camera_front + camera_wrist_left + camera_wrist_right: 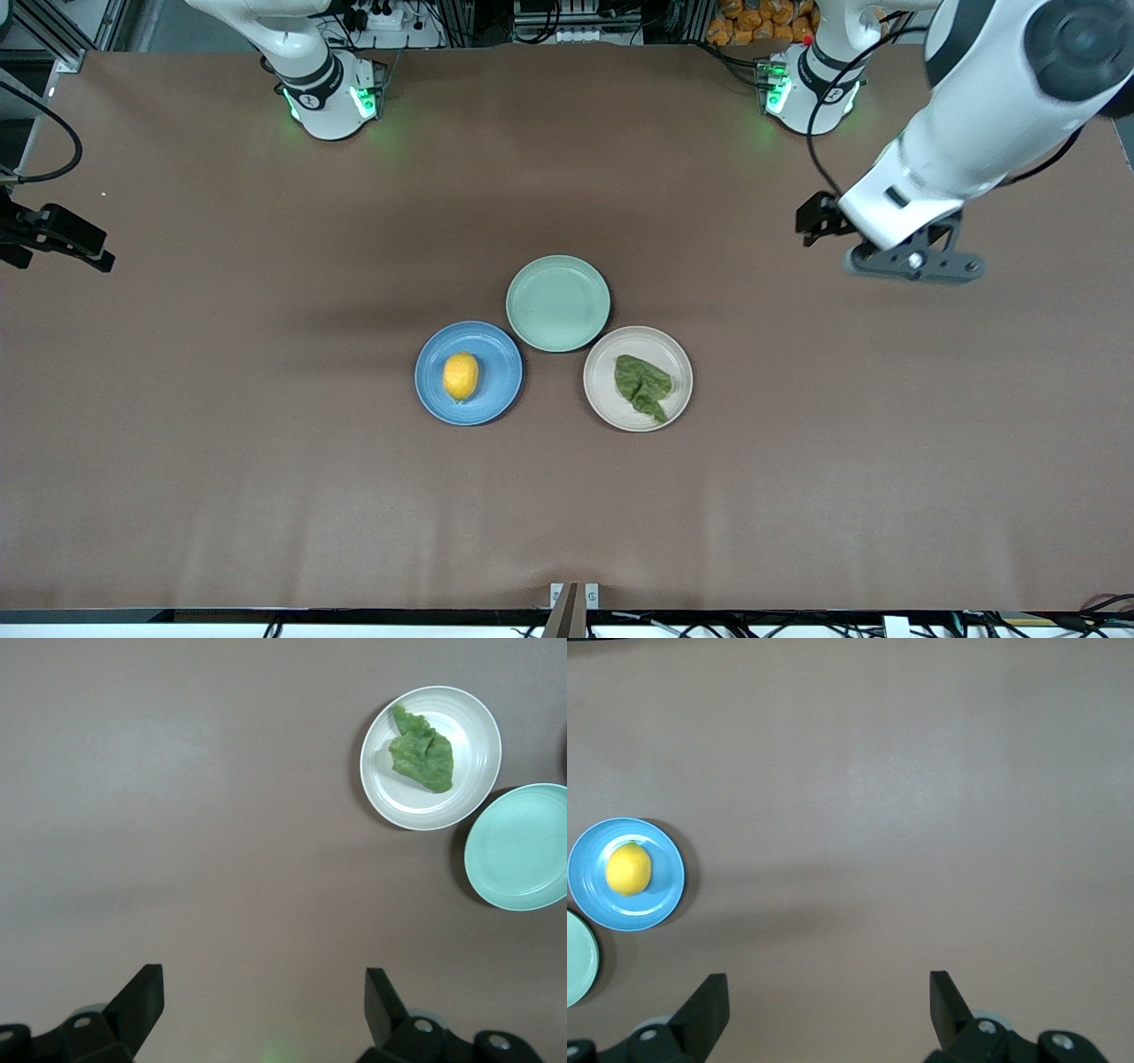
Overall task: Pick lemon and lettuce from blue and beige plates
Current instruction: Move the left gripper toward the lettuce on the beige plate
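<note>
The lemon (pixel 461 376) lies on the blue plate (pixel 498 354) at mid-table, toward the right arm's end. The lettuce (pixel 644 385) lies on the beige plate (pixel 609 392) beside it, toward the left arm's end. My left gripper (pixel 917 261) is up over bare table at the left arm's end, open and empty. In the left wrist view (pixel 264 988) it sits apart from the lettuce (pixel 421 751) and the beige plate (pixel 461 802). My right gripper (pixel 828 992) is open and empty over bare table, apart from the lemon (pixel 628 870) and the blue plate (pixel 663 893).
A pale mint-green plate (pixel 558 303) with nothing on it touches both plates, farther from the front camera. It also shows in the left wrist view (pixel 523 850) and at the edge of the right wrist view (pixel 576 958). Brown table surface (pixel 266 443) surrounds the plates.
</note>
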Tool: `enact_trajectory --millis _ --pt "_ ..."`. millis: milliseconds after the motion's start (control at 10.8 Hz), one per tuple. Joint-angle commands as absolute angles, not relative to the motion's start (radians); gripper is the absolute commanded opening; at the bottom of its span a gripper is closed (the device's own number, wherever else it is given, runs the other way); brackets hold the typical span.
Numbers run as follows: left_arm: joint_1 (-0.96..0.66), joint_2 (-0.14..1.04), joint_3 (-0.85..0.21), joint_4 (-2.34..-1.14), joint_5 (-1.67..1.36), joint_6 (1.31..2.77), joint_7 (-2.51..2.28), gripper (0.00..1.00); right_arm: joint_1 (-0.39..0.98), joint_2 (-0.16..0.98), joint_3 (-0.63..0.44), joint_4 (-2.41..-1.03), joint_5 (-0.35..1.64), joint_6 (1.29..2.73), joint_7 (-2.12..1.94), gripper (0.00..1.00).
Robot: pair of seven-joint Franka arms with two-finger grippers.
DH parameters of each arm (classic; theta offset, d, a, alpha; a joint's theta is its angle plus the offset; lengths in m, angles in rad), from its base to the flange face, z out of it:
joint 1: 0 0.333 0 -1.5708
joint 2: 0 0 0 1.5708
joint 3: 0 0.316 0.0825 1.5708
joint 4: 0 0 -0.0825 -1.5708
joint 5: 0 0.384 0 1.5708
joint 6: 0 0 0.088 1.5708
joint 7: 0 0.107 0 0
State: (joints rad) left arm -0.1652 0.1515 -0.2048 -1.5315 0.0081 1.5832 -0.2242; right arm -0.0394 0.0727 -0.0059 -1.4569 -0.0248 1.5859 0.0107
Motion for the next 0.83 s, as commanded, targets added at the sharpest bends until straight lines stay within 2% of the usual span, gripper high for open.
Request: enact_trajectory --millis 0,740 --pt "-0.192 0.213 -0.204 -1.509 -0.006 1.627 -0.222 1.00 -0.052 0.069 0.006 -1.454 -0.041 1.592 0.005 1.00" --pt "-0.236 0.411 -0.202 -1.509 -0.003 1.841 -0.314 1.00 -0.038 0.117 0.009 -1.457 -0.025 1.591 0.017 1.00"
